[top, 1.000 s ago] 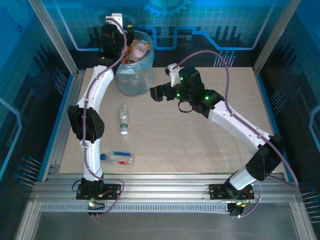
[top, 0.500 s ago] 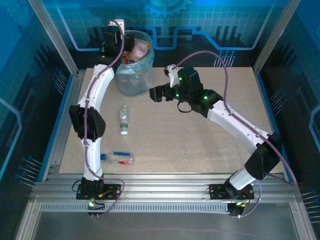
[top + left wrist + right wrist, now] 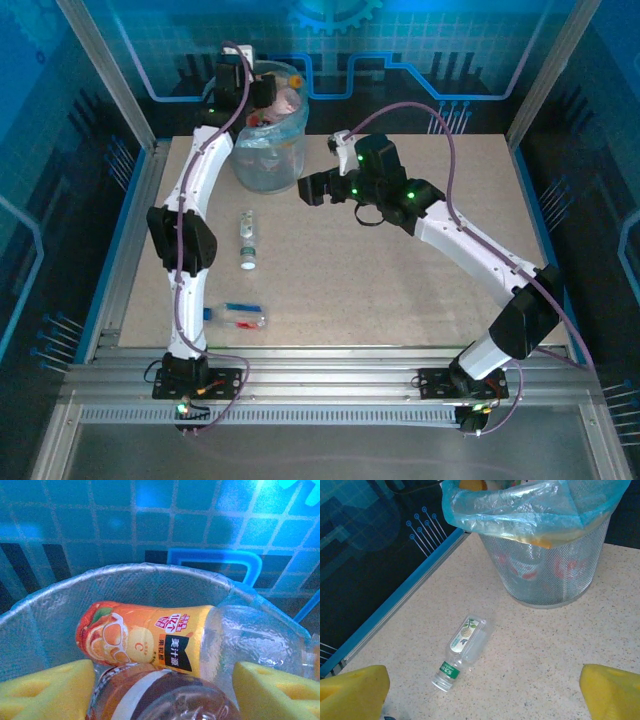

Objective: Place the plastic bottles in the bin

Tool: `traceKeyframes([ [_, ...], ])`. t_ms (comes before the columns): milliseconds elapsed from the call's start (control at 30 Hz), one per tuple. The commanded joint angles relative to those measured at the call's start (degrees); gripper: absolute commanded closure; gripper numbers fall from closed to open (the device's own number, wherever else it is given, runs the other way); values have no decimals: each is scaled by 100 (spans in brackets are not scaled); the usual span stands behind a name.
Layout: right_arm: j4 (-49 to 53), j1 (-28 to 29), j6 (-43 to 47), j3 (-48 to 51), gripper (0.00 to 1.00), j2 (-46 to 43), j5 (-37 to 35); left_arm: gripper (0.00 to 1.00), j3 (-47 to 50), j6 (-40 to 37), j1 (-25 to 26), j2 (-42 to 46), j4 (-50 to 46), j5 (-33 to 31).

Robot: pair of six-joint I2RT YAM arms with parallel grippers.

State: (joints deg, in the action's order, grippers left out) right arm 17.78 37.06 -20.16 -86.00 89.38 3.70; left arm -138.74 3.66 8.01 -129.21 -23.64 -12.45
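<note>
The left fingers (image 3: 45, 685), parted over the bin (image 3: 50, 610), flank a brown-labelled bottle (image 3: 165, 695) lying against an orange-labelled bottle (image 3: 145, 640); whether they grip it cannot be told. The right fingers (image 3: 610, 690), wide apart and empty, hover just right of the bin. A green-labelled bottle (image 3: 465, 652) lies on the counter (image 3: 545, 655), near side of the bin.

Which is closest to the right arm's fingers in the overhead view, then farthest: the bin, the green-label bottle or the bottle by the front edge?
1. bin, just left of the right fingers.
2. green-label bottle, mid-table, left side.
3. front-edge bottle, near the left arm's base.
</note>
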Motion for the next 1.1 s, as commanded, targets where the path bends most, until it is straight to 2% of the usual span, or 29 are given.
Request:
traceKeyframes([
  [0,164,29,-90,-126,1,-14,100,21,-329,190,-45,19,-387,212],
  [200,183,129,-76,-163,1,-100,-9,14,-515,554,-45,656,-304,522],
  [333,216,251,-93,-176,1,-83,-116,11,-142,719,-46,1320,-291,744],
  [567,378,754,-51,-408,2,254,-418,10,1850,620,-48,3090,-21,754],
  [767,693,1223,-211,-947,3,998,-745,10,3772,377,-45,4679,-103,593],
  [967,947,1589,-399,-1534,3,1759,-953,10,5251,314,-52,6014,-229,465],
  [1067,1070,1694,-516,-1818,3,2185,-1112,10,5697,426,-57,6483,-305,514],
])
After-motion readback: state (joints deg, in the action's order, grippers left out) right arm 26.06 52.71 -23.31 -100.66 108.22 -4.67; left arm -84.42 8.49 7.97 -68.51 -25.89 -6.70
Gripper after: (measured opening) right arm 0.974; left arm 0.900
